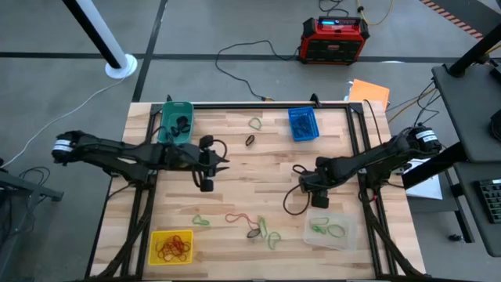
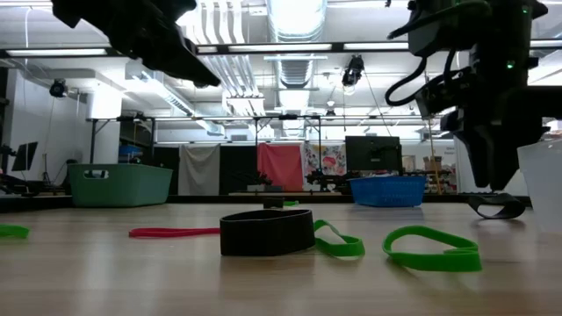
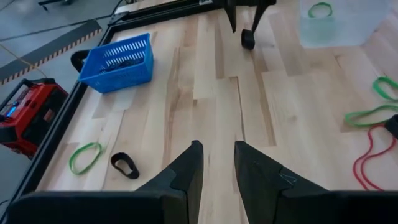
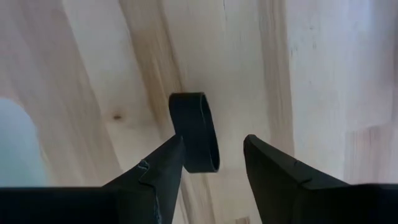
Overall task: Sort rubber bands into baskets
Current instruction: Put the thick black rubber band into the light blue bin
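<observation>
High view: the right gripper [image 1: 319, 200] is seen beside the clear basket [image 1: 330, 229]; loose bands are scattered mid-table.
Right wrist view: a black band [image 4: 194, 132] lies between parted fingers, ungrasped.
Left wrist view: the left gripper [image 3: 217, 163] is parted, empty.

A lab: exposed ceiling ducts [image 2: 263, 35], strip lights, monitors [image 2: 372, 156], concrete floor [image 1: 235, 31]
</observation>
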Controlling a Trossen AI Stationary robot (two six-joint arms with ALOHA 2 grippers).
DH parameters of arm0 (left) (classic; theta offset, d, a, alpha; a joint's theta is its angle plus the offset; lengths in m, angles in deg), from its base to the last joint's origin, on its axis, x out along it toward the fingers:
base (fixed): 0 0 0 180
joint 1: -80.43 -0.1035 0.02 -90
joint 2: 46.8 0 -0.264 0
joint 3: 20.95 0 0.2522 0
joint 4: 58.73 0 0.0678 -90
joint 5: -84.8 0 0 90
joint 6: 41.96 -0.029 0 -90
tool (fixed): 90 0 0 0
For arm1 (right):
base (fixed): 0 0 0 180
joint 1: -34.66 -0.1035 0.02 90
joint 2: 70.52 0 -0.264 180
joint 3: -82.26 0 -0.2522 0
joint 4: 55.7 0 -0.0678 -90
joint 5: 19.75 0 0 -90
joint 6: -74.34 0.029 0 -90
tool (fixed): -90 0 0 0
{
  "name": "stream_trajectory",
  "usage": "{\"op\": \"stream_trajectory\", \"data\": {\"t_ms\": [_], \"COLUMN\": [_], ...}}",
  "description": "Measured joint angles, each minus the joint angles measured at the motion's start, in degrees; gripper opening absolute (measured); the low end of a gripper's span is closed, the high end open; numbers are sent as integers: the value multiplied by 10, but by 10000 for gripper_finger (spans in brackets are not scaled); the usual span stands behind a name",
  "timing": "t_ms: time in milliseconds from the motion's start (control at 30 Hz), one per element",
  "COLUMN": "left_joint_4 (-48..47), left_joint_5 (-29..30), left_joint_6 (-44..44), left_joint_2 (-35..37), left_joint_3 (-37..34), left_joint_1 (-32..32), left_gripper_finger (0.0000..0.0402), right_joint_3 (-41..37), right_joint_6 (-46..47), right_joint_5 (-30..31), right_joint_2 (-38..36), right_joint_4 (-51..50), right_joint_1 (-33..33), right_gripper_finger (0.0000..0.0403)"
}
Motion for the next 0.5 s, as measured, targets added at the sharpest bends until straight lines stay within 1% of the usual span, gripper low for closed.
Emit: {"op": "stream_trajectory", "data": {"t_ms": [200, 300, 500], "left_joint_4": [7, 12, 22], "left_joint_5": [0, 1, 1], "left_joint_6": [0, 0, 0], "left_joint_2": [-20, -31, -52], "left_joint_3": [0, 0, 0], "left_joint_1": [0, 0, -1], "left_gripper_finger": [76, 76, 76], "right_joint_3": [-20, -26, -35], "right_joint_6": [0, -6, -6], "right_joint_5": [0, 1, 1], "right_joint_2": [0, 0, 0], "right_joint_4": [4, 22, 69], "right_joint_1": [-2, -4, -4], "right_gripper_finger": [191, 203, 208]}}
